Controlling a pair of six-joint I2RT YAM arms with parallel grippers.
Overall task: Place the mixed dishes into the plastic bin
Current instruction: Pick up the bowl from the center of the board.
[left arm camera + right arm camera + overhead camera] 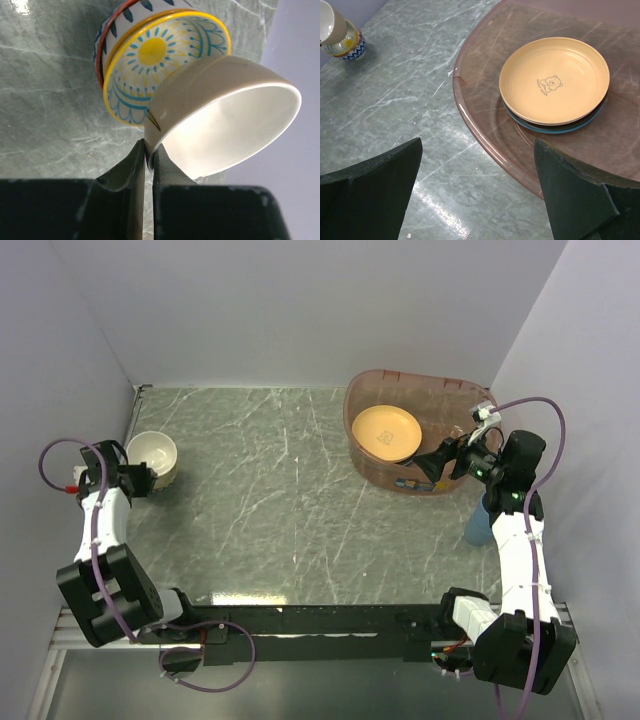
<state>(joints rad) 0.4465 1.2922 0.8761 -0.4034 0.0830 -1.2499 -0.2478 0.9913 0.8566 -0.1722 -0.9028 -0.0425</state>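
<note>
Left tool (149, 155) pinches the rim of the small cream bowl (235, 125), tilted, at the desk's (270, 500) far-left edge by the wall. Right tool (479, 145) gapes empty over the near rim of the plastic bin (465, 110). Inside lies the yellow-orange plate (554, 80), its bear print's lettering illegible. Bare desk separates the two tools.

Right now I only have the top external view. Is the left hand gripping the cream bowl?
Observer: Yes. In the left wrist view the left hand is shut on the rim of the cream bowl, with the bowl's wall pinched between the fingers and the bowl tilted.
Operator: What's below it?
Observer: A yellow-rimmed bowl with a blue and yellow pattern inside. It is nested in a red-rimmed bowl.
Operator: Is the yellow-orange plate alone in the bin?
Observer: No. The right wrist view shows the yellow-orange plate lying on a blue-edged plate inside the plastic bin.
</note>
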